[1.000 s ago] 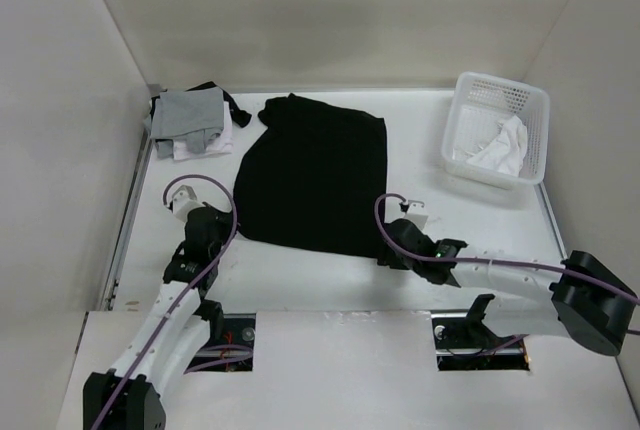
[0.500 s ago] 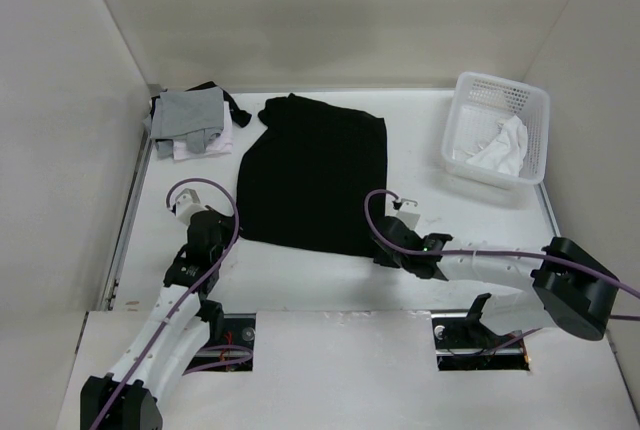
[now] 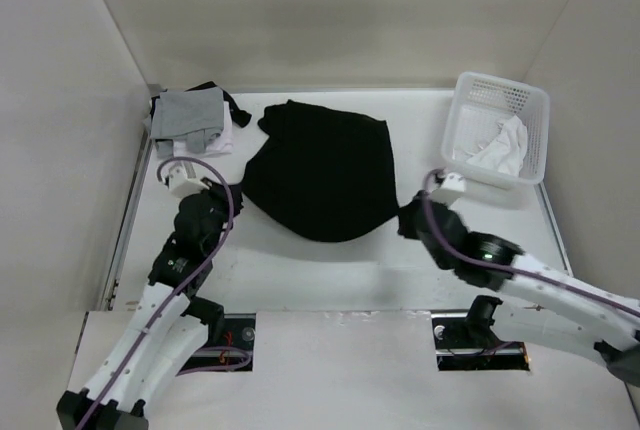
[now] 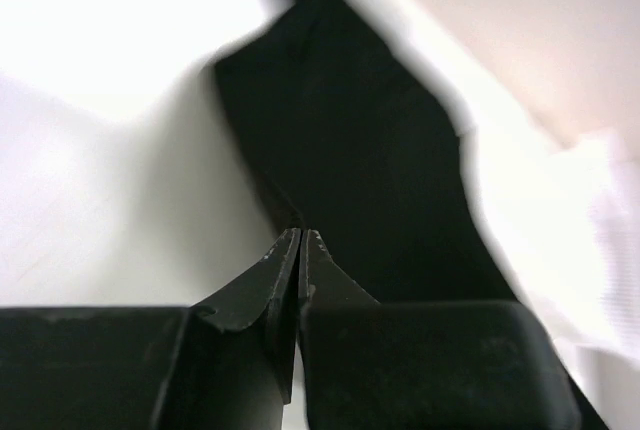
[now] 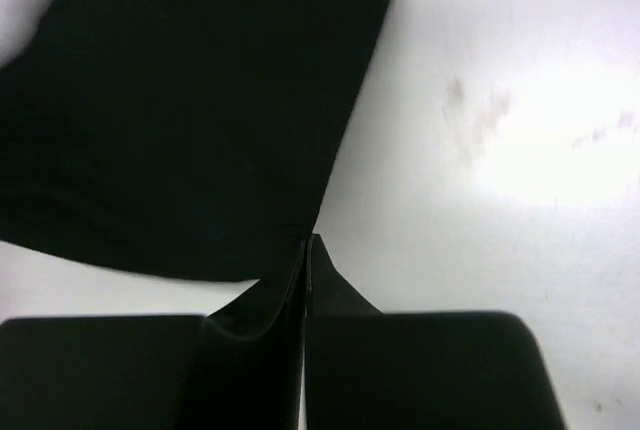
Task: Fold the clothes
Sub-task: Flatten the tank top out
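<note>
Step in hand: lifting the black cloth, to swing it out flat, at the middle of the surface.

Left jaws: clenched on the cloth's near left corner. The left wrist view shows fabric running right into the tips.

Right jaws: clenched on the near right corner, with the fabric edge ending at the tips.

The near hem sags in a curve between the two pinch points, so both corners look grasped and raised well up.

Next move, as I judge it: lift both corners together and raise the whole cloth off the table, then swing its free end toward the near side to spread it.

A grey pile sits far left. A white garment lies in the basket, far right.
</note>
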You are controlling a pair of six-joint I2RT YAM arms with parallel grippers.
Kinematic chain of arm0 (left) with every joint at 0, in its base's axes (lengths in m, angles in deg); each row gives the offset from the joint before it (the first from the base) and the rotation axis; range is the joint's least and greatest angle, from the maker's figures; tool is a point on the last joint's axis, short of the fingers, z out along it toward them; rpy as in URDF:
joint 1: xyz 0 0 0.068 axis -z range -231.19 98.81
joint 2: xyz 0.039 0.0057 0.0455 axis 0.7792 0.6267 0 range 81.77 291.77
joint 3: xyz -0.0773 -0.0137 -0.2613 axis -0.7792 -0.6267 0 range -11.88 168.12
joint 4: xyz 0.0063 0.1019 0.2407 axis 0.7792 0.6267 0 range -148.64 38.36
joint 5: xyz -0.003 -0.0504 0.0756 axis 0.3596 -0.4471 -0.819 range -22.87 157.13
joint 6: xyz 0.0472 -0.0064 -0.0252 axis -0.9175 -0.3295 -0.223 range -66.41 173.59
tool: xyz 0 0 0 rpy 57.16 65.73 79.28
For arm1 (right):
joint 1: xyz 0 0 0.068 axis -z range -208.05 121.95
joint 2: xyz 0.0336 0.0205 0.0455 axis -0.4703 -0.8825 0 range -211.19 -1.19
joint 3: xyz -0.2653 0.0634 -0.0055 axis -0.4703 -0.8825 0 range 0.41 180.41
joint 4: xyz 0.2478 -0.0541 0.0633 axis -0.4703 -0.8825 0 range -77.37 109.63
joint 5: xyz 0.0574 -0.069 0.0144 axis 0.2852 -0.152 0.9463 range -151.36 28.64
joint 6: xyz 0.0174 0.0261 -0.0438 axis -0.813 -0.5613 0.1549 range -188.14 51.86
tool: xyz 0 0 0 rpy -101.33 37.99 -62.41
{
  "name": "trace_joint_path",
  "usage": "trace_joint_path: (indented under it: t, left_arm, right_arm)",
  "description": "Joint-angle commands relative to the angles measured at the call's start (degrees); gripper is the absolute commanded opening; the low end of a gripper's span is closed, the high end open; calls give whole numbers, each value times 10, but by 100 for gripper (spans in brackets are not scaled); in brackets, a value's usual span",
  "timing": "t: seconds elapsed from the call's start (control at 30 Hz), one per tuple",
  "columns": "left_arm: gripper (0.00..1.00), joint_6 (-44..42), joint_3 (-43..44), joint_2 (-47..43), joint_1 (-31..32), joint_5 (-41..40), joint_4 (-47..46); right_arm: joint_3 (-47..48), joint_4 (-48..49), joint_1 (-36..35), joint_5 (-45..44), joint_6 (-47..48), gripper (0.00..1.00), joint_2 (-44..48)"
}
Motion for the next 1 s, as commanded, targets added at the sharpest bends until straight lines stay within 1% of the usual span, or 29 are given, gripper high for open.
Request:
trace_joint_path:
  t: [0.0, 0.07, 0.13, 0.17, 0.27, 0.37, 0.47, 0.53, 0.6, 0.67, 0.7, 0.73, 0.77, 0.8, 0.83, 0.87, 0.93, 0.97]
  left_arm:
    - [0, -44, 155, -30, 52, -60, -70]
    - [0, -77, 226, -37, 88, -106, -109]
    - [0, -99, 267, -38, 105, -132, -133]
    - [0, -118, 299, -38, 116, -142, -152]
    - [0, -170, 383, -25, 126, -152, -184]
    - [0, -201, 453, -1, 121, -145, -183]
    - [0, -221, 476, 22, 117, -149, -181]
    - [0, -227, 473, 36, 117, -149, -185]
    - [0, -226, 440, 75, 121, -151, -189]
    - [0, -208, 372, 118, 107, -161, -206]
    - [0, -184, 329, 145, 87, -156, -223]
    - [0, -170, 314, 155, 76, -154, -227]
    - [0, -137, 288, 176, 49, -138, -234]
    - [0, -84, 272, 220, -8, -94, -240]
    - [0, -66, 273, 240, -28, -76, -239]
    - [0, -29, 286, 281, -67, -34, -242]
    - [0, -10, 335, 348, -99, 11, -243]
    - [0, -4, 384, 389, -109, 32, -238]
  right_arm:
    - [162, -36, -48, -162, 145, 0, 156]
    - [244, -24, -93, -206, 215, 0, 181]
    - [299, 4, -126, -232, 268, 0, 180]
    - [347, 47, -160, -249, 334, 0, 169]
    - [412, 157, -217, -260, 467, 0, 141]
    - [457, 251, -247, -271, 583, 0, 102]
    - [473, 295, -253, -256, 636, 0, 74]
    - [475, 298, -238, -239, 639, 0, 58]
    - [463, 282, -163, -202, 615, 0, 23]
    - [441, 215, -56, -123, 514, 0, -19]
    - [437, 183, -7, -76, 467, 0, -38]
    - [433, 144, 70, 4, 392, 0, -63]
    - [429, 133, 105, 50, 359, 0, -77]
    - [420, 141, 188, 145, 297, 0, -113]
    - [420, 149, 221, 177, 278, 0, -131]
    - [429, 162, 261, 219, 254, 0, -167]
    - [487, 162, 312, 272, 236, 0, -245]
    - [516, 159, 322, 281, 237, 0, -272]
